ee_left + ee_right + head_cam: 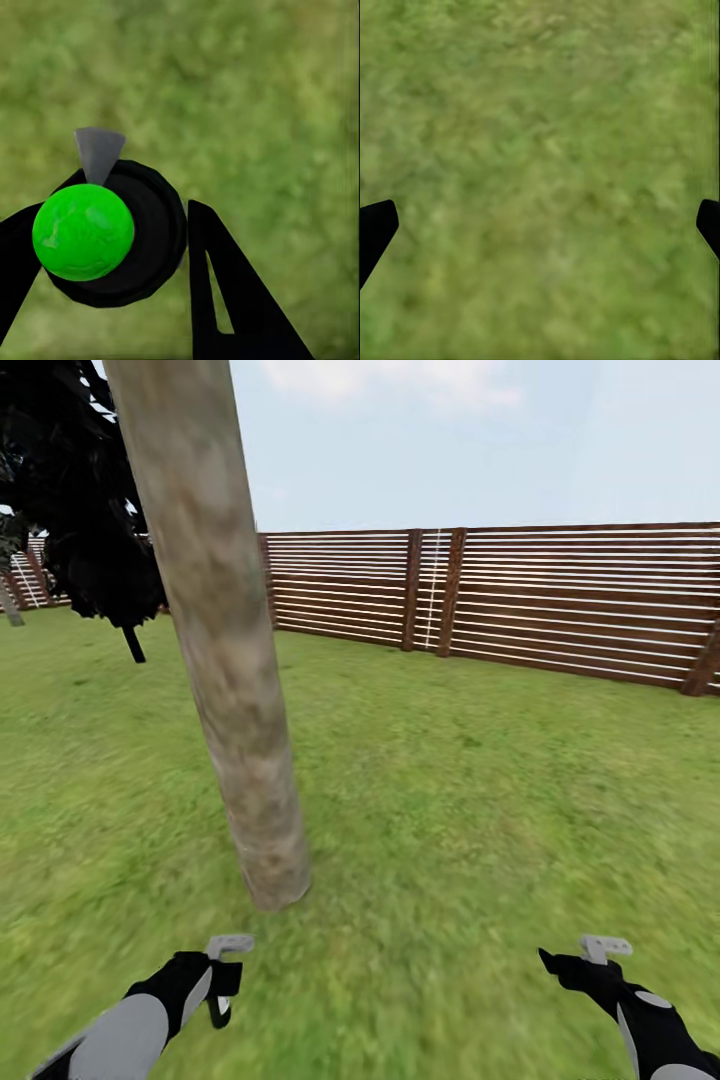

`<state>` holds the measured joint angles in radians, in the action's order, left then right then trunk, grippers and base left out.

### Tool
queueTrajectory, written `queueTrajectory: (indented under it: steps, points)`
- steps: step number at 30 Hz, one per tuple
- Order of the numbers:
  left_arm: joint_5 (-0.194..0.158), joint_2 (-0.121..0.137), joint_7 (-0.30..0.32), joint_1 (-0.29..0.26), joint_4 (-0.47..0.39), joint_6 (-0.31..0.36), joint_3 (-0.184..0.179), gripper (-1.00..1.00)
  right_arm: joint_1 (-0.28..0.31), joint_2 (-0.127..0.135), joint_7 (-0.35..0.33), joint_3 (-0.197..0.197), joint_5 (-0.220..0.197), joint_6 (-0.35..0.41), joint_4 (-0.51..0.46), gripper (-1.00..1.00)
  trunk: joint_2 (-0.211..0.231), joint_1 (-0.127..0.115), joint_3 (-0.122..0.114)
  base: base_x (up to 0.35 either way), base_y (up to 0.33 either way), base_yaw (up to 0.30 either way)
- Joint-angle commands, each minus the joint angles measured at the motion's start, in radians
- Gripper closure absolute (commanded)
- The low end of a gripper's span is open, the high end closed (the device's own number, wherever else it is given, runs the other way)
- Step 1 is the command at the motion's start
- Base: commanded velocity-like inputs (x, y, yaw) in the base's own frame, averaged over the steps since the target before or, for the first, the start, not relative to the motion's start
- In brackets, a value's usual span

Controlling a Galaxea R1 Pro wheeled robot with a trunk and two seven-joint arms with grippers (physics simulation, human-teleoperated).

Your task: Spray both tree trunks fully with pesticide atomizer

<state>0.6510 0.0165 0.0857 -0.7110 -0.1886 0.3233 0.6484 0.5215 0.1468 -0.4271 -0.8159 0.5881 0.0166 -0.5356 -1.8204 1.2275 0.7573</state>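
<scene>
The left end effector (222,980) grips a small dark pesticide atomizer with a round green cap (84,232) between its black fingers (225,292). A thick, leaning grey-brown mottled tree trunk (225,650) rises just ahead of it from the green grass lawn (480,780). The right end effector (600,955) hangs open over grass.

You're looking at one thick mottled grey-brown tree trunk (225,650) leaning left toward its top, rooted in the lawn (480,780) just ahead of your left gripper (150,247). That gripper is clamping the spray bottle (112,232): black round body, green ball on top, grey nozzle sticking out.
</scene>
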Motion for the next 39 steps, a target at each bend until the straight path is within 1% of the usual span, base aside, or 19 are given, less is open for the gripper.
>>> queueTrajectory:
  steps: [1, 4, 8, 9, 11, 13, 15, 18, 24, 25, 27, 28, 30, 31, 32, 34, 36, 37, 39]
  points:
    - [0.015, -0.014, 0.012, 0.001, -0.003, 0.027, 0.002, 1.0, 0.002, -0.001, -0.009, -0.008, 0.008, 0.002, -0.001, -1.0, 0.0, 0.001, 0.001, 0.19, 0.0, -0.289]
    - [0.018, -0.02, 0.012, -0.001, -0.006, 0.038, -0.003, 1.0, 0.002, -0.001, -0.007, -0.008, 0.007, 0.002, -0.001, -1.0, 0.0, 0.001, 0.001, 0.046, 0.0, -0.168]
    - [0.016, -0.021, 0.018, -0.032, -0.022, 0.052, -0.002, 1.0, 0.002, -0.003, -0.007, -0.006, 0.008, 0.003, 0.001, -1.0, 0.0, 0.001, 0.001, 0.004, 0.0, -0.016]
    - [0.017, -0.018, 0.018, -0.048, -0.023, 0.084, -0.002, 1.0, 0.002, -0.003, -0.007, -0.006, 0.009, 0.003, 0.002, -1.0, 0.0, 0.001, 0.001, 0.0, 0.0, -0.001]
    - [0.018, -0.015, 0.014, -0.098, -0.024, 0.214, -0.003, 1.0, 0.002, -0.002, -0.007, -0.007, 0.009, 0.003, 0.002, -1.0, 0.0, 0.001, 0.001, 0.0, 0.0, 0.0]
    - [0.019, -0.018, 0.011, -0.125, -0.025, 0.257, -0.004, 1.0, 0.002, -0.001, -0.007, -0.008, 0.009, 0.003, 0.001, -1.0, 0.0, 0.001, 0.001, 0.0, 0.0, 0.0]
    - [0.02, -0.016, 0.011, -0.132, -0.025, 0.268, -0.005, 1.0, 0.002, -0.001, -0.007, -0.008, 0.009, 0.003, 0.002, -1.0, 0.0, 0.001, 0.001, 0.0, 0.0, 0.0]
    - [0.021, 0.006, 0.016, -0.133, -0.025, 0.271, -0.006, 1.0, 0.002, 0.0, -0.007, -0.008, 0.009, 0.004, 0.002, -1.0, 0.0, 0.001, 0.001, 0.0, 0.0, 0.0]
    - [0.022, 0.015, 0.018, -0.128, -0.025, 0.271, -0.007, 1.0, 0.001, 0.002, -0.006, -0.009, 0.009, 0.005, 0.002, -1.0, 0.0, 0.001, 0.001, 0.0, 0.159, 0.0]
    - [0.022, 0.025, 0.021, -0.131, -0.027, 0.27, -0.006, 1.0, 0.0, 0.002, -0.006, -0.009, 0.009, 0.005, 0.002, -1.0, 0.0, 0.001, 0.001, 0.0, 0.138, 0.0]
    - [0.02, 0.078, 0.035, -0.136, -0.036, 0.27, -0.006, 1.0, 0.0, 0.002, -0.005, -0.009, 0.009, 0.005, 0.002, -1.0, 0.0, 0.001, 0.001, 0.0, 0.043, 0.0]
    - [0.02, 0.09, 0.05, -0.136, -0.038, 0.27, -0.006, 1.0, 0.0, 0.002, -0.005, -0.009, 0.009, 0.005, 0.002, -1.0, 0.0, 0.001, 0.001, 0.0, 0.015, 0.0]
    - [0.027, 0.092, 0.078, -0.136, -0.039, 0.269, -0.012, 1.0, 0.0, 0.002, -0.005, -0.009, 0.009, 0.005, 0.002, -1.0, 0.0, 0.001, 0.001, 0.0, 0.006, 0.0]
    - [0.049, 0.086, 0.092, -0.136, -0.035, 0.271, -0.049, 1.0, 0.0, 0.002, -0.005, -0.009, 0.009, 0.005, 0.002, -1.0, 0.0, 0.001, 0.001, 0.0, 0.001, 0.0]
    - [0.056, 0.079, 0.109, -0.134, -0.032, 0.271, -0.08, 1.0, 0.0, 0.002, -0.005, -0.009, 0.009, 0.005, 0.002, -1.0, 0.0, 0.001, 0.001, 0.0, 0.0, 0.0]
    - [0.065, 0.056, 0.167, -0.127, -0.033, 0.272, -0.141, 1.0, 0.0, 0.002, -0.005, -0.009, 0.009, 0.005, 0.002, -1.0, 0.0, 0.001, 0.001, -0.139, 0.0, 0.0]
    - [0.065, 0.047, 0.203, -0.126, -0.037, 0.273, -0.195, 1.0, 0.0, 0.002, -0.005, -0.009, 0.01, 0.005, 0.002, -1.0, 0.0, 0.001, 0.001, -0.237, 0.0, 0.0]
    - [0.064, 0.05, 0.213, -0.127, -0.038, 0.273, -0.202, 1.0, 0.0, 0.002, -0.006, -0.009, 0.01, 0.005, 0.002, -1.0, 0.0, 0.001, 0.001, -0.111, 0.0, 0.0]
    - [0.065, 0.057, 0.275, -0.132, -0.044, 0.273, -0.209, 1.0, -0.002, 0.002, -0.008, -0.009, 0.009, 0.005, 0.002, -1.0, 0.0, 0.001, 0.001, -0.027, 0.0, 0.0]
